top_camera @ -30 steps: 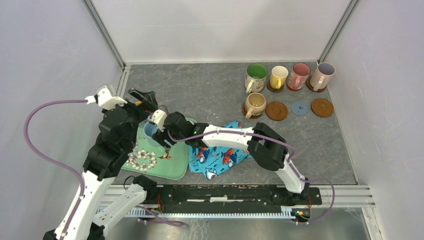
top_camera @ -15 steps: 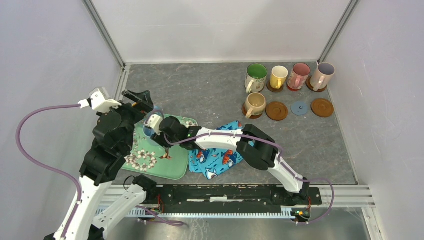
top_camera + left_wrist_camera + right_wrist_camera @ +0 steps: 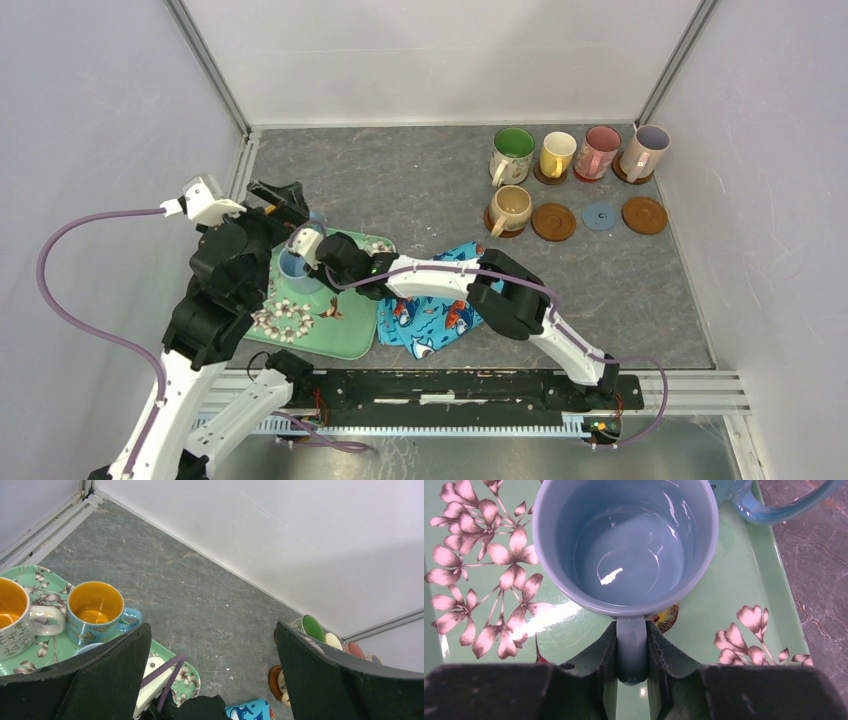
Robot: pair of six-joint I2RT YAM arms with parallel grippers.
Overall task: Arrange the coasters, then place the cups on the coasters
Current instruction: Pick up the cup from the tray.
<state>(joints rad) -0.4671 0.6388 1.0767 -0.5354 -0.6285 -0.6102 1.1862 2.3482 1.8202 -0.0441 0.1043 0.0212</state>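
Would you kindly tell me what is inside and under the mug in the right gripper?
The mug is empty: only glare on its glazed bottom. It stands on the floral tray; whatever lies under its base is covered. The right gripper pinches its handle.

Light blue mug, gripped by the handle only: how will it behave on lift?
Likely rigid glazed ceramic: the light blue mug shows sharp highlights, so it may be slippery. The right hand pinches only the thin handle, so the body hangs off the grip and could tilt. Probably chips if it knocks the neighbouring mug.
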